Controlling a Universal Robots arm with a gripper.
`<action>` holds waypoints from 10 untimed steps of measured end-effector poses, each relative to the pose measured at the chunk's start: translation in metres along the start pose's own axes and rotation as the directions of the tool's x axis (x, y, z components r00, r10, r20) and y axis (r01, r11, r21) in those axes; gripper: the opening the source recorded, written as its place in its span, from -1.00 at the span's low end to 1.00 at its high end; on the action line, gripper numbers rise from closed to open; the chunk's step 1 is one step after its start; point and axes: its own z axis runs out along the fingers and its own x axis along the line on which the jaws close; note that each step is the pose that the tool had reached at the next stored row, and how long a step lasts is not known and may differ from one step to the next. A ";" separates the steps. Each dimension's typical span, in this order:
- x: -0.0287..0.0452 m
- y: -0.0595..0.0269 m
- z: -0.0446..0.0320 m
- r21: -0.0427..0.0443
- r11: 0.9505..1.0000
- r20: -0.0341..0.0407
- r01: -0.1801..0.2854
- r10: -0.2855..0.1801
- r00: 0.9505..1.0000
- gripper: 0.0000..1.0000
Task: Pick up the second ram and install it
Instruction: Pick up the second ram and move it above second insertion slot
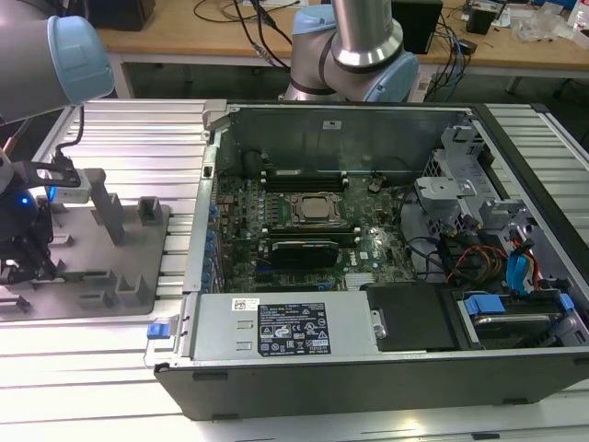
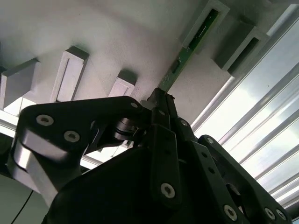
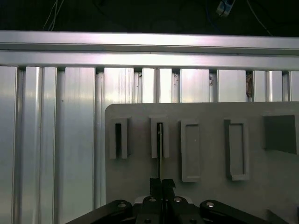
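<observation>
Pick-up step — claw (image 2: 161,100) seemingly pinched shut on the second ram (image 2: 180,63), seated in its holder block (image 2: 191,28); freeing needs a straight pull.

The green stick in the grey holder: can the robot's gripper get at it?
Probably yes: the gripper looks shut on the green stick, whose far end sits in a grey holder block; nothing stands between.

No legible text; labels (image 1: 293,333) on metal cover (image 1: 354,322) inside computer case (image 1: 368,391); print unreadable
</observation>
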 end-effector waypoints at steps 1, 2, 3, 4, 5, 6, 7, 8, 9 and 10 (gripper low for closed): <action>0.0000 0.0000 0.0000 0.000 1.000 0.000 0.000 0.000 1.000 -0.80; 0.0000 0.0000 0.0000 0.000 1.000 0.000 0.000 0.000 1.000 -0.80; 0.0000 0.0000 0.0000 0.000 1.000 0.000 0.000 0.000 1.000 -0.80; 0.0000 0.0000 0.0000 0.000 1.000 0.000 0.000 0.000 1.000 -0.80; 0.0000 0.0000 0.0000 0.000 1.000 0.000 -0.001 0.001 1.000 -0.80; 0.0000 0.0000 0.0000 0.000 1.000 0.000 -0.001 0.001 1.000 -0.81; 0.0000 0.0000 0.0000 0.000 1.000 0.000 -0.001 0.001 1.000 -0.81; 0.0000 0.0000 0.0000 0.000 1.000 0.000 -0.001 0.001 1.000 -0.81; 0.0000 0.0000 0.0000 0.000 1.000 0.000 -0.001 0.001 1.000 -0.81; 0.0000 0.0000 -0.0001 0.000 1.000 0.000 -0.001 0.001 1.000 -0.81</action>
